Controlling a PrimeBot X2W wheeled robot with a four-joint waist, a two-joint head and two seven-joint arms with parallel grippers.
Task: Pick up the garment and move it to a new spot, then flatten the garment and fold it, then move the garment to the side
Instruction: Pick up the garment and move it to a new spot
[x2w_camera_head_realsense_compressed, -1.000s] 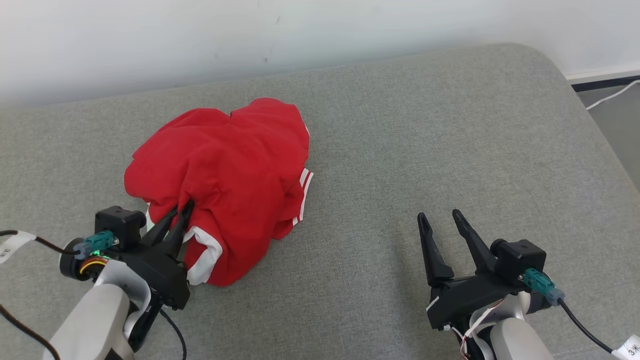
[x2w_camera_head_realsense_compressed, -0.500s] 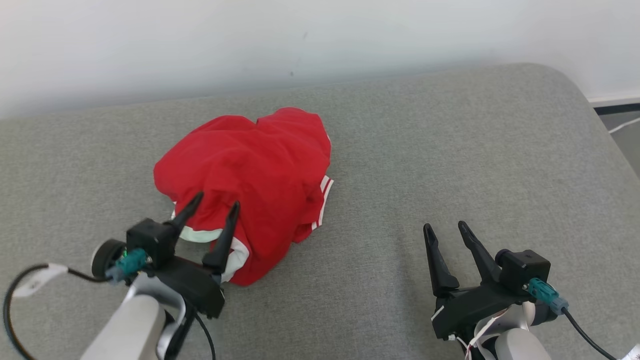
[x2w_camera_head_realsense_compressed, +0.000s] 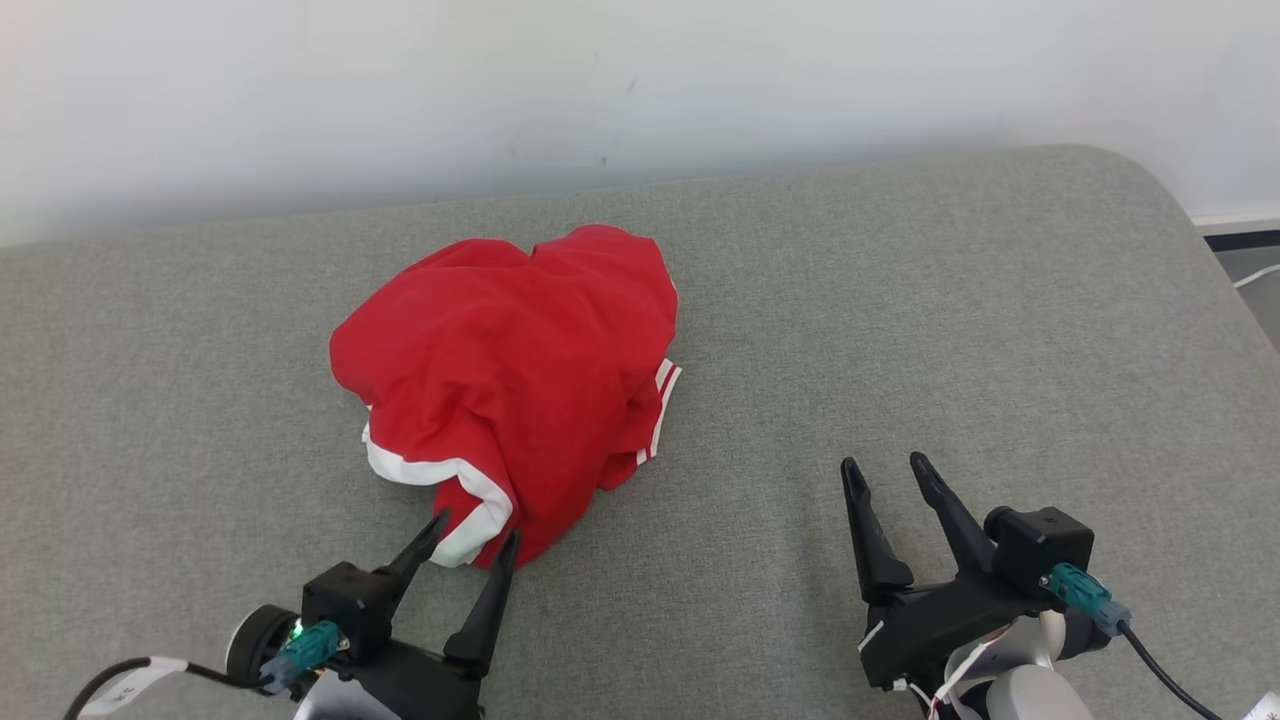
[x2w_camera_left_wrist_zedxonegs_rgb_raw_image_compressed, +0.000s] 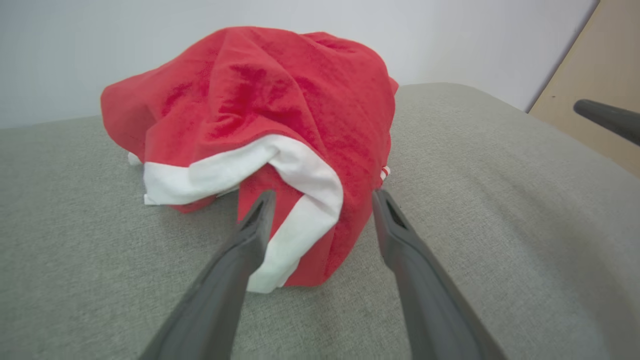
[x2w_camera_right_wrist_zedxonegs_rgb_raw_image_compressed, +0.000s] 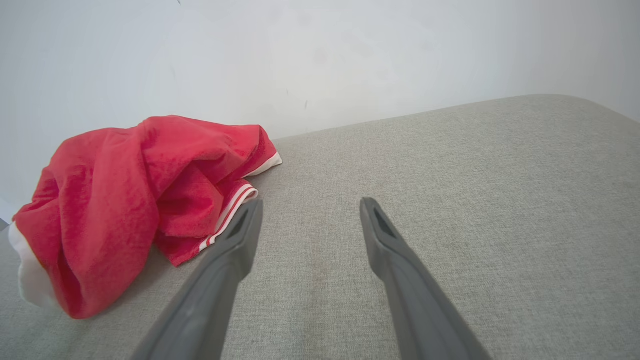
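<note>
head: above, facing down-forward | left wrist: low, close to garment (x2w_camera_left_wrist_zedxonegs_rgb_raw_image_compressed: 260, 100) | right wrist: low, farther, same garment

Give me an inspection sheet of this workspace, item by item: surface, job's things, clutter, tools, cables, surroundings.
Surface: grey fabric cushion, rounded far right corner.
Job's things: red garment with white trim, crumpled in a heap, not yet flattened.
Clutter: nothing seen.
Tools: left tool open, fingers either side of the garment's near white-trimmed edge; contact cannot be told. Right tool open, holding nothing, apart from the garment.
Cables: left wrist cable and right wrist cable, both black; white cable beyond the cushion's right edge.
Surroundings: white wall behind; wood panel at the side.
</note>
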